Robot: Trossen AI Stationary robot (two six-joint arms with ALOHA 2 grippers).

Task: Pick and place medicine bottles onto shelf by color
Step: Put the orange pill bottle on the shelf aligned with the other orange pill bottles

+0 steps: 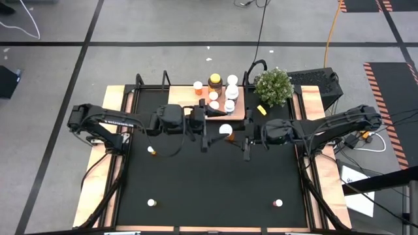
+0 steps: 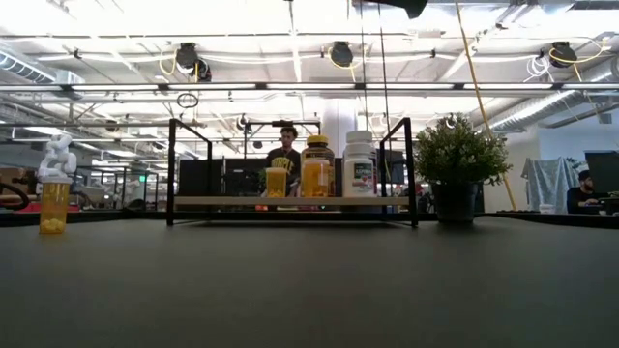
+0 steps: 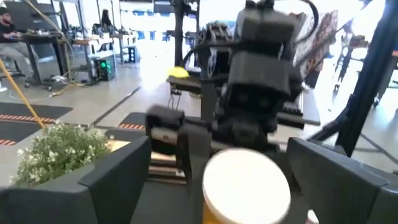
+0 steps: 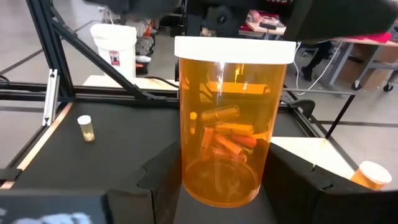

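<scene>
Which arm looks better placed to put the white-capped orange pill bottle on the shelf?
Probably right: the right gripper is clamped on the white-capped orange pill bottle, while the left gripper stands open around its cap, beside the light-wood shelf.

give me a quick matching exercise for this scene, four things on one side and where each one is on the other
1. potted plant
2. yellow-lidded jar
3. orange bottle
4. left gripper

a. between the right gripper's fingers
b. on the shelf
c. just right of the shelf
d. open, over the mat beside the held bottle

Pairs: 1-c, 2-b, 3-a, 4-d
</scene>
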